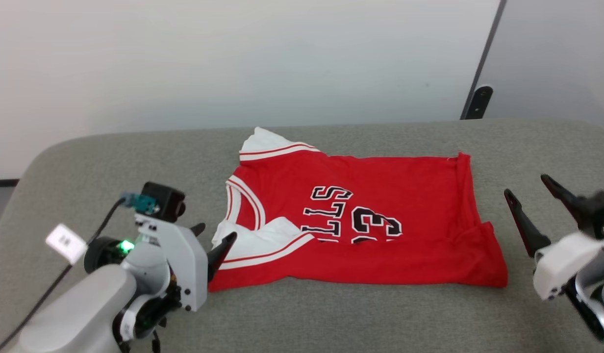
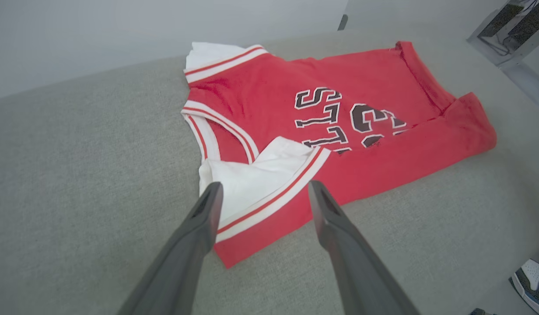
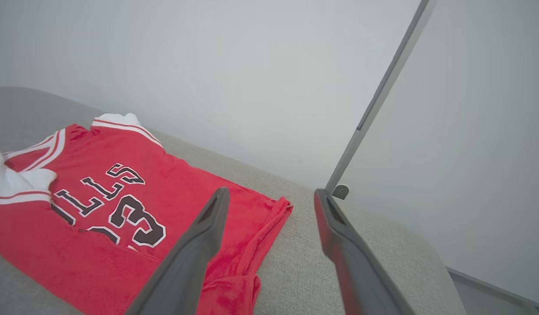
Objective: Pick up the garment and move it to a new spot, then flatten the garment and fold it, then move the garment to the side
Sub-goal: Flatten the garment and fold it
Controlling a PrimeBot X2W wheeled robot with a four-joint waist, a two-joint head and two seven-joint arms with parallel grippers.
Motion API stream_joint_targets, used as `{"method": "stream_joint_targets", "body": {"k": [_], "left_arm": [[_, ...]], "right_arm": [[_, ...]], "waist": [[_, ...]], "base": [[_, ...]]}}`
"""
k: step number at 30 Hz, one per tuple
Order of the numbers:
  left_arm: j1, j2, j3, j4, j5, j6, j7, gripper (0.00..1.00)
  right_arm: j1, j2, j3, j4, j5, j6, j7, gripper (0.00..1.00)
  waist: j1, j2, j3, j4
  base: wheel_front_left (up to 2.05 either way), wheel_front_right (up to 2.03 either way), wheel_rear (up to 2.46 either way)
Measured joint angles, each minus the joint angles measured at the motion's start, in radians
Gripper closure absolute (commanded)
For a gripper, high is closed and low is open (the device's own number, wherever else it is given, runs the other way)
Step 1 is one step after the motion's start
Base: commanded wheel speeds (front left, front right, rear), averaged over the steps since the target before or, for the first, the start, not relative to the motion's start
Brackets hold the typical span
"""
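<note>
We see the garment (image 1: 380,220) lying mid-way across the grey surface (image 1: 111,162), its near long edge folded over the lettering, so 1 fold looks done. Our left gripper (image 1: 214,234) and right gripper (image 1: 526,186) flank it, spread wide, holding nothing. More folding and the move aside remain.

The shirt (image 1: 419,196) is soft, matt cloth with a fuzzy, slightly napped red body, smoother white sleeves and flat printed lettering. The bench (image 1: 111,162) is covered in coarse-woven grey fabric with no shine. The left tool (image 2: 265,186) and right tool (image 3: 271,191) have fingers (image 2: 186,245) of dark, smooth, matt plastic-like material. The left arm's casing (image 1: 179,255) is smooth and pale with a faint sheen, and the wall (image 1: 233,59) is smooth and matt.
</note>
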Motion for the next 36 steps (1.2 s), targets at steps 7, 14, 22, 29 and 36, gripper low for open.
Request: {"method": "stream_joint_targets", "body": {"k": [7, 14, 22, 29, 36], "left_arm": [[0.069, 0.010, 0.021, -0.011, 0.027, -0.013, -0.156, 0.00], [0.114, -0.006, 0.030, 0.033, 0.045, -0.020, -0.257, 0.00], [0.123, -0.004, 0.038, 0.092, -0.011, -0.040, -0.208, 0.00], [0.056, 0.020, 0.025, 0.154, -0.082, -0.054, 0.001, 0.00], [-0.024, 0.021, -0.017, 0.253, -0.116, -0.057, 0.215, 0.00]], "right_arm": [[0.195, 0.136, -0.212, -0.105, -0.129, 0.000, -0.123, 0.00], [0.360, 0.260, -0.358, -0.261, -0.252, 0.000, -0.144, 0.00], [0.450, 0.342, -0.417, -0.373, -0.281, 0.000, -0.113, 0.00], [0.452, 0.357, -0.430, -0.410, -0.270, 0.000, -0.089, 0.00], [0.429, 0.359, -0.416, -0.415, -0.258, 0.000, -0.072, 0.00]], "waist": [[0.0000, 0.0000, -0.012, -0.031], [0.0000, 0.0000, -0.015, -0.048], [0.0000, 0.0000, 0.007, -0.084], [0.0000, 0.0000, 0.048, -0.121], [0.0000, 0.0000, 0.096, -0.153]], "base": [[0.00, 0.00, 0.00], [0.00, 0.00, 0.00], [0.00, 0.00, 0.00], [0.00, 0.00, 0.00], [0.00, 0.00, 0.00]]}}
